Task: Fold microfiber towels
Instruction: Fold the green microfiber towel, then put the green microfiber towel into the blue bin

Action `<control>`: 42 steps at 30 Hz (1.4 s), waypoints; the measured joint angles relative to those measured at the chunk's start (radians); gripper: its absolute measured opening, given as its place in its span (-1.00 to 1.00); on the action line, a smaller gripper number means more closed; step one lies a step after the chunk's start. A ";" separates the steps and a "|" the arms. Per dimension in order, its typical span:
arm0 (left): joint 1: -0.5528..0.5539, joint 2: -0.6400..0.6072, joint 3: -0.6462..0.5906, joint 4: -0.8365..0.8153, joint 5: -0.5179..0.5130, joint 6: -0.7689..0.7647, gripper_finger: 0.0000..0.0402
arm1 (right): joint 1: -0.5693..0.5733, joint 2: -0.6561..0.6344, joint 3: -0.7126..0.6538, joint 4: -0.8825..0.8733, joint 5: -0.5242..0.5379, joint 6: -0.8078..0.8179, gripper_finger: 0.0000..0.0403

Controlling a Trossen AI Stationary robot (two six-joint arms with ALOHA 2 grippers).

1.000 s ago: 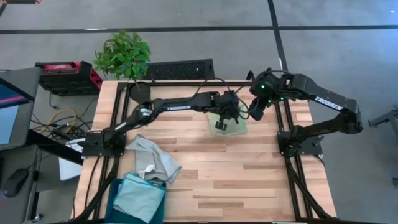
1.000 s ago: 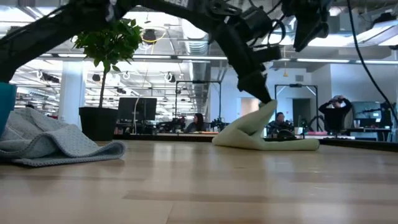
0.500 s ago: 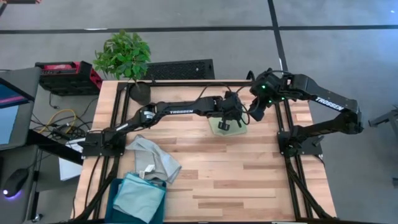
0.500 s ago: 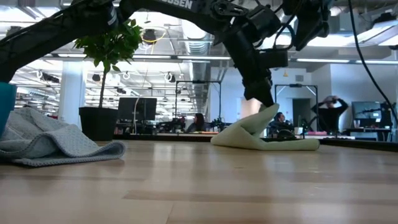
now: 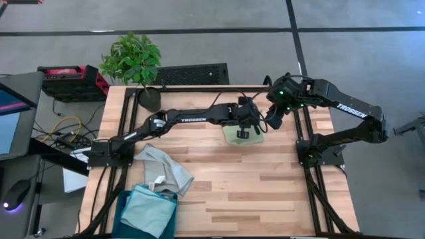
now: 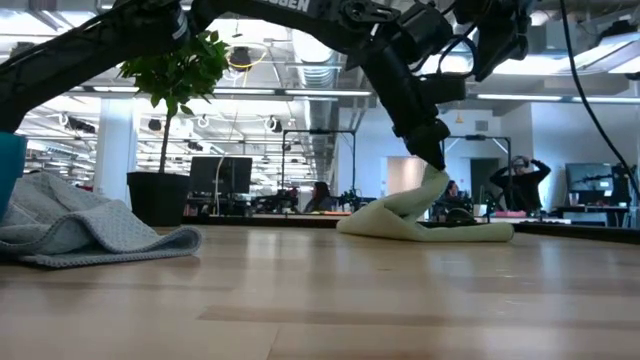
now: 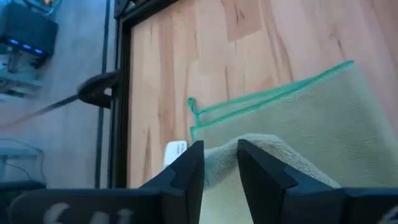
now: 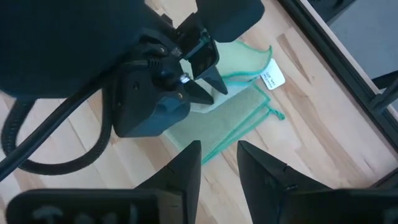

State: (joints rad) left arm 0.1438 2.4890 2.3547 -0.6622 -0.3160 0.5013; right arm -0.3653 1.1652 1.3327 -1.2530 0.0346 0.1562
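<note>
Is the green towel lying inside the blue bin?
No, the green towel lies on the bare wooden table near the far edge, away from the bin.
</note>
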 joint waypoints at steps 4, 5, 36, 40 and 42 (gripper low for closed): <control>-0.013 0.000 0.000 -0.016 0.000 0.011 -0.57 | -0.002 0.000 0.000 -0.001 0.000 0.000 -0.37; -0.016 0.000 0.000 -0.016 0.001 0.018 -0.57 | -0.002 0.000 0.000 0.000 0.000 0.000 -0.37; 0.034 -0.033 -0.014 -0.602 0.399 -0.091 -0.57 | -0.002 0.001 0.000 0.008 -0.004 -0.050 -0.37; 0.041 -0.060 -0.014 -0.673 0.421 -0.172 -0.57 | -0.002 0.001 0.000 0.005 -0.006 -0.068 -0.37; 0.047 -0.085 -0.014 -0.694 0.445 -0.184 -0.57 | -0.001 -0.005 0.000 0.005 -0.006 -0.081 -0.37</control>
State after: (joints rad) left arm 0.1909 2.4036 2.3402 -1.3562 0.1286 0.3176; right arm -0.3665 1.1607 1.3323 -1.2480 0.0284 0.0756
